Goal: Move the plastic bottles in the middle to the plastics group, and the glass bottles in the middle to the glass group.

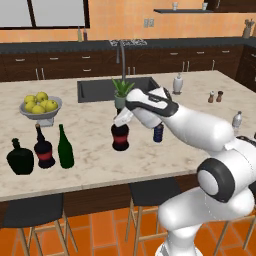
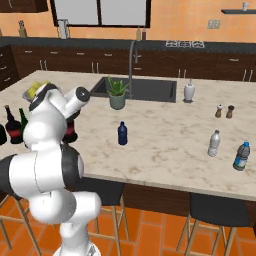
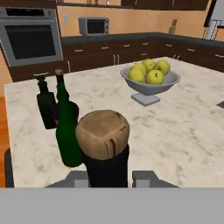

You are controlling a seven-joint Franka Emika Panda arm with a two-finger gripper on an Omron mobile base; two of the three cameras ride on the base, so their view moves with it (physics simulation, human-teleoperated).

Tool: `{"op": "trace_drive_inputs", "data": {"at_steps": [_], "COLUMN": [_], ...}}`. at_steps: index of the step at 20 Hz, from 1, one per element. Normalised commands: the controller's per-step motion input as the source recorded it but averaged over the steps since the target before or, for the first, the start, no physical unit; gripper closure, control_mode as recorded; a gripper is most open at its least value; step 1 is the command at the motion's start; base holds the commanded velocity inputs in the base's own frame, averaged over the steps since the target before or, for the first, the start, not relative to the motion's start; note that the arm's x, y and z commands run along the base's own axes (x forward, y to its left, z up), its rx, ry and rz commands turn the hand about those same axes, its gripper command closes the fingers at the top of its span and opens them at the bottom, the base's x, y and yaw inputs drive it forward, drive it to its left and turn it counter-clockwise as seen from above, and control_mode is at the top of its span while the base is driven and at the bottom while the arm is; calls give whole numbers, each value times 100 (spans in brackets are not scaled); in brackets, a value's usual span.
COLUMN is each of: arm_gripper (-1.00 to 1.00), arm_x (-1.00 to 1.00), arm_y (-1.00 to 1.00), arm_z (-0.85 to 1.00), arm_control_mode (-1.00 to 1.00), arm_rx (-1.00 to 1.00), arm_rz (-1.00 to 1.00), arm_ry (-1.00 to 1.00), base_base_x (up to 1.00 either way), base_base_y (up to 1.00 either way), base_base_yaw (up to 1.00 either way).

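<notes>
The round dark bottle with a red label (image 1: pixel 120 138) stands mid-counter. My gripper (image 1: pixel 121 121) is shut on its long neck. In the hand view its cork top (image 3: pixel 103 133) fills the space between my fingers (image 3: pixel 79 178), which press the neck from both sides. The small dark-blue bottle (image 1: pixel 158 133) stands just right of it, also clear of the arm in the right base view (image 2: pixel 122 133). At the left stand the tall green bottle (image 1: pixel 65 148), a second red-labelled bottle (image 1: pixel 44 148) and the squat black-green flask (image 1: pixel 20 157). The clear pale-capped bottle (image 2: pixel 214 143) stands far right.
A fruit bowl (image 1: pixel 41 107) sits behind the left group. A potted plant (image 1: pixel 120 92) and the sink (image 1: pixel 100 89) lie behind my hand. Salt and pepper shakers (image 1: pixel 215 96) and a white dispenser (image 1: pixel 177 83) stand at the back right. A blue-capped bottle (image 2: pixel 241 156) stands near the clear one.
</notes>
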Motion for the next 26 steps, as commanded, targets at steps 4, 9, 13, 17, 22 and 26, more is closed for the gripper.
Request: {"op": "trace_drive_inputs", "data": {"at_steps": [4, 9, 13, 17, 22, 26], "arm_gripper": [100, 100, 100, 100, 100, 100], "arm_x": [0, 0, 0, 0, 0, 4], "arm_y": [62, 54, 49, 52, 40, 22], "arm_z": [-7, -19, -23, -27, -32, -32], "arm_control_mode": [-100, -100, -100, -100, -100, -100], "arm_rx": [0, 1, 5, 4, 1, 0], "arm_rz": [0, 0, 0, 0, 0, 0], "arm_ry": [6, 0, 0, 0, 0, 0], "base_base_x": [0, 0, 0, 0, 0, 0], "base_base_y": [0, 0, 0, 0, 0, 0], "base_base_yaw": [0, 0, 0, 0, 0, 0]}}
